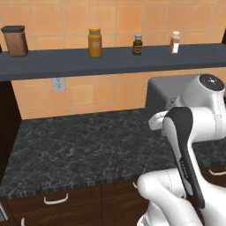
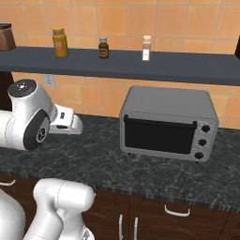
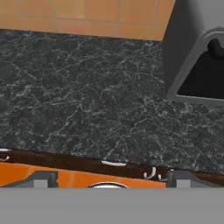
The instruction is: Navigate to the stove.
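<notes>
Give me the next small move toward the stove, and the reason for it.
Probably drive the base sideways along the counter to look for the cooktop. What faces the robot now is bare black marbled surface, the grey countertop oven and a shelf of jars; no wire grates are in view. Which direction cannot be told from here.

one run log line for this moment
phase: navigating | facing: countertop oven on black counter | stove: no cooktop ahead | gripper: holds nothing

A grey countertop oven (image 2: 168, 123) sits on the black marbled counter (image 2: 108, 164), below a shelf (image 2: 131, 64) of jars.
</notes>
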Controlling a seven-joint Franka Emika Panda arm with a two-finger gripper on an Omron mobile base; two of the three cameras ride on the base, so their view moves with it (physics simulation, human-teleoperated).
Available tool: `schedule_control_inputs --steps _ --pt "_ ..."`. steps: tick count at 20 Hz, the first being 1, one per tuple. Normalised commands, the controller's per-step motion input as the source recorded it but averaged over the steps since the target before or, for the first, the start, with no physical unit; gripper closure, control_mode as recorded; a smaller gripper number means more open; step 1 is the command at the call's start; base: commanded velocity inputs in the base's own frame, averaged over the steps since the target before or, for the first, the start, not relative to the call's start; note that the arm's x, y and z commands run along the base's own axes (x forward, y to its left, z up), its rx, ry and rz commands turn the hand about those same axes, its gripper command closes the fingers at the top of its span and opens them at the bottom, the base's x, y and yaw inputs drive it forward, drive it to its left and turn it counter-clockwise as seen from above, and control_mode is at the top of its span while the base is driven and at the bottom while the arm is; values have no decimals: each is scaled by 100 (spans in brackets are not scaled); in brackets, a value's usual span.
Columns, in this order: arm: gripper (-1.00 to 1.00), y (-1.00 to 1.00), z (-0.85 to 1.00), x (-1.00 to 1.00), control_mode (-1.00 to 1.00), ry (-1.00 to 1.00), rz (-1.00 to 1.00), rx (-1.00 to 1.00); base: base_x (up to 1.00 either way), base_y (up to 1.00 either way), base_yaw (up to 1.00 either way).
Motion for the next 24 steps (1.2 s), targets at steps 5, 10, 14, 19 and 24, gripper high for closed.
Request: schedule_control_inputs --steps 5,10,14,19,24 --pt "-100 0 0 0 100 0 0 0 -63 -66 -20" --pt "-100 0 0 0 100 0 0 0 -21 -52 -73" --pt "-100 0 0 0 100 0 0 0 0 -17 -91" --pt "-100 0 0 0 100 0 0 0 0 -3 -97" --pt "-100 0 0 0 100 0 0 0 0 0 -100"
